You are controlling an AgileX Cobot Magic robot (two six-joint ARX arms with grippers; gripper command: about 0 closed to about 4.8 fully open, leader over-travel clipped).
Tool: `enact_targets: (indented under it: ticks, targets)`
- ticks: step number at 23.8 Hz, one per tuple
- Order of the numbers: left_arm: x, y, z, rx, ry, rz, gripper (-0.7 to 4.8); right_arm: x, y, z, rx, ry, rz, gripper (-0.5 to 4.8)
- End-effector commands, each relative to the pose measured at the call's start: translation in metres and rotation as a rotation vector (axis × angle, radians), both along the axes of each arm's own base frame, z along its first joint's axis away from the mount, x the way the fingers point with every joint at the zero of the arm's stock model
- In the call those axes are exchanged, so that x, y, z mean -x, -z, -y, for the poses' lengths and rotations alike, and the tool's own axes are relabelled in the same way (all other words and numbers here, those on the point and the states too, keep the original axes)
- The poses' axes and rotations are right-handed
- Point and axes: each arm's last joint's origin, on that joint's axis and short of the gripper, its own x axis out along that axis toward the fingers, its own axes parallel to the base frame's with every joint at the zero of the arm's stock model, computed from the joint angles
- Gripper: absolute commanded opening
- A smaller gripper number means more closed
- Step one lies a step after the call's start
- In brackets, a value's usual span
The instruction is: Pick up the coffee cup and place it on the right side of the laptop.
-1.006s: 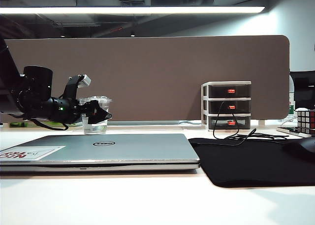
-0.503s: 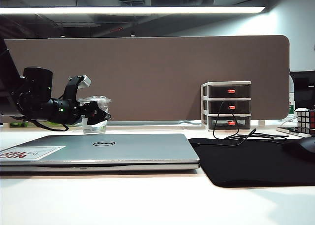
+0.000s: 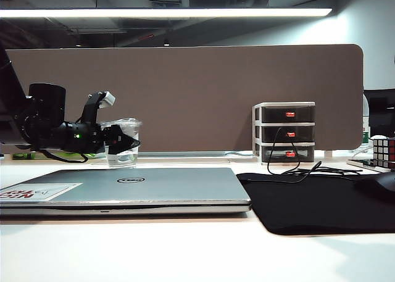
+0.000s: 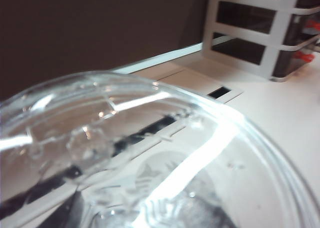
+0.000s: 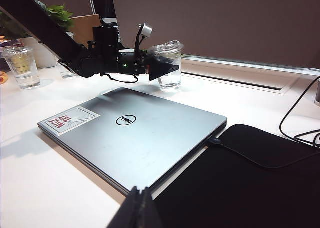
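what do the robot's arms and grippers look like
The left arm is matte black with a round, bulky wrist housing, a small green light, thin black cables looping beneath it and a small white-tipped bracket on top. The left gripper has black wedge-shaped fingers. Of the right gripper, only dark, narrow fingertips show.

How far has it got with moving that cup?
Done: the left gripper has reached the coffee cup behind the laptop.
In hand: its fingers sit around the cup; a firm grip isn't clear.
Left: lifting it and setting it right of the laptop. The right gripper waits, shut.
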Motion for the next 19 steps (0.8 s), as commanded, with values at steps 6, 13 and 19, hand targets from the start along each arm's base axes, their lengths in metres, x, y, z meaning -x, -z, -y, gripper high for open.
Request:
enact_targets:
  ticks: [6,13,19]
  targets:
    - [0.007,-0.017,0.045,0.016,0.193,0.154,2.80,0.000,0.001,0.000,0.003,-0.005,0.007,-0.01]
    - [0.019,-0.020,0.093,0.043,0.330,0.167,2.80,0.000,0.001,0.000,0.003,-0.005,0.007,-0.01]
    - [0.034,-0.024,0.139,0.057,0.428,0.211,2.81,0.000,0.001,0.000,0.003,-0.005,0.007,-0.01]
